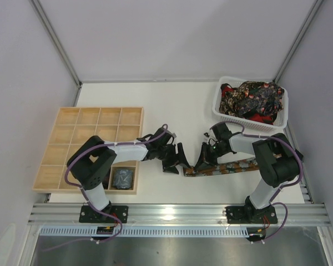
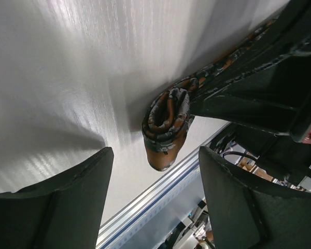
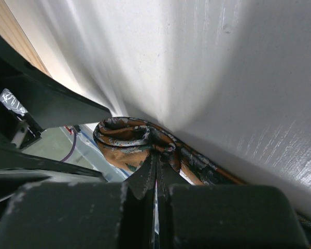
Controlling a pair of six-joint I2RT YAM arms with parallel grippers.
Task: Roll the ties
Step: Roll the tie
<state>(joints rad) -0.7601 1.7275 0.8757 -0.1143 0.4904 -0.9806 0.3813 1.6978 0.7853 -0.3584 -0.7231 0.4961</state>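
Tabletop (image 1: pixel 172 105), white, bears a brown tie (image 1: pixel 222 167) between grey walls (image 1: pixel 22 66).

1. You have two tools: left tool (image 1: pixel 178 159) and right tool (image 1: pixel 203 159).
2. One long tie (image 1: pixel 225 167) lies at the right tool.
3. One coiled tie (image 1: pixel 122 177) sits left of the left tool.
4. One tray (image 1: pixel 89 117) and one basket (image 1: pixel 217 108); you cannot count the heaped ties (image 1: pixel 252 98).

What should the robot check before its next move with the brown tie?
1. Right gripper shut on the tie: ok.
2. Left gripper open beside the roll: ok.
3. Coil started at the tie's end: ok.
4. Whole tie rolled: not ok, most lies flat.
5. Coil tight enough: cannot tell.
6. Tray has bare compartments: ok.
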